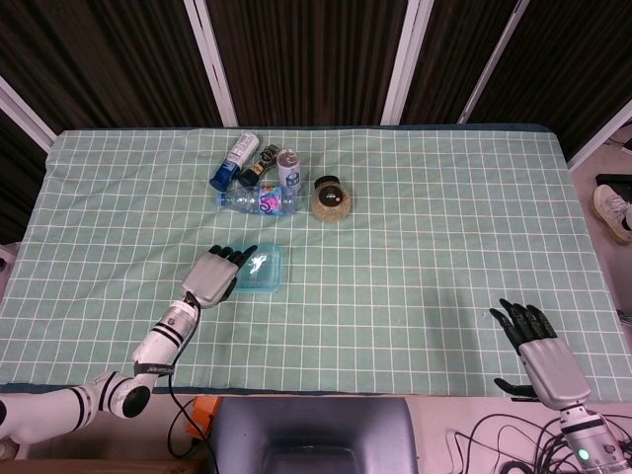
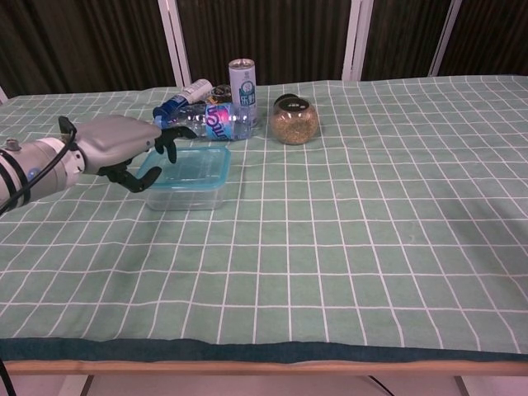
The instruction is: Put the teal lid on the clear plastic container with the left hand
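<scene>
The clear plastic container (image 1: 263,269) (image 2: 188,175) stands left of the table's middle, and the teal lid (image 2: 191,163) lies flat on top of it. My left hand (image 1: 211,276) (image 2: 122,145) hovers at the container's left edge. Its fingers are spread and slightly curled over that edge, and they hold nothing. My right hand (image 1: 538,352) is held open, palm down, near the front right corner of the table; only the head view shows it.
Behind the container lie a clear water bottle (image 1: 257,200) (image 2: 216,120), a white can (image 1: 287,170) (image 2: 242,81), a blue-capped white bottle (image 1: 233,161) and a round jar of grain (image 1: 331,198) (image 2: 294,120). A green checked cloth (image 1: 434,247) covers the table.
</scene>
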Robot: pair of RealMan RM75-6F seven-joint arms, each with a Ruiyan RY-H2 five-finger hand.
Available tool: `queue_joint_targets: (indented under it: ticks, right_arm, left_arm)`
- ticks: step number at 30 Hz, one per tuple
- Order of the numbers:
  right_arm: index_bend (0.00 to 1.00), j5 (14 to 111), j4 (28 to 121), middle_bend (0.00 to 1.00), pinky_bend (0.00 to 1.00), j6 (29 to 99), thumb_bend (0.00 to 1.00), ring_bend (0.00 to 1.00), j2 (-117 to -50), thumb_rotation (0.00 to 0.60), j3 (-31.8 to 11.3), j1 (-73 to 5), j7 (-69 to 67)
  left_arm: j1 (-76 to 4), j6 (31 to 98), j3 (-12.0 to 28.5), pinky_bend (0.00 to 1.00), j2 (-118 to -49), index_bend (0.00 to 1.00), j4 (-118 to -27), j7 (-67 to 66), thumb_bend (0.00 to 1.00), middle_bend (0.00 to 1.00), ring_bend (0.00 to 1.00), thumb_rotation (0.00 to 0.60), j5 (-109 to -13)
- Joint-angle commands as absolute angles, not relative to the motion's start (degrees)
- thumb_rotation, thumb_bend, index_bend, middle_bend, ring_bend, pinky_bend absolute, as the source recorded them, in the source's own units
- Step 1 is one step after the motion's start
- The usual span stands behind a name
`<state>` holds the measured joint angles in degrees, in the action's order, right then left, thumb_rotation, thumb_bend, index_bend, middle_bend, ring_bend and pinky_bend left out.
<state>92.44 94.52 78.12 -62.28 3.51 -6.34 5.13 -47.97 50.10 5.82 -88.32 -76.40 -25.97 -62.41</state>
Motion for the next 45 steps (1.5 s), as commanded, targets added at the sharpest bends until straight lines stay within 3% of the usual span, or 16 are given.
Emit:
queue_joint_targets:
  ticks: [1,13,19,26,45]
  right_arm:
    - [0.0,92.4,94.5,0.0,0.0,78.2,0.22,0.0,-62.3,0.6,3.5,-6.3,5.1]
    - [0.0,92.5,94.5,0.0,0.0,78.1,0.22,0.0,-62.3,0.6,3.6,-6.3,5.1]
    - [0.0,92.9,94.6,0.0,0.0,78.2,0.22,0.0,-62.4,0.6,3.7,-6.3,5.5]
    - [0.0,92.7,94.6,0.0,0.0,77.9,0.22,0.0,-62.4,0.6,3.6,-6.4,5.5]
    - [0.0,92.4,94.7,0.0,0.0,77.7,0.22,0.0,-62.4,0.6,3.7,-6.4,5.8]
  left_arm:
    - [-48.0,50.1,5.8,0.28,-88.4,0.0,-76.4,-26.1,0.62,0.31,0.25,0.6,-62.4]
    - [-47.0,55.1,6.8,0.24,-85.5,0.0,-81.5,-25.0,0.62,0.31,0.25,0.6,-67.1]
    - [-45.0,57.0,4.1,0.25,-82.6,0.0,-87.1,-27.6,0.61,0.34,0.27,0.6,-69.6]
    - [-43.7,58.1,2.4,0.25,-83.6,0.0,-87.3,-29.6,0.61,0.34,0.28,0.6,-70.9]
    - [-43.3,58.1,3.4,0.25,-85.3,0.0,-84.5,-29.8,0.61,0.33,0.27,0.6,-72.1]
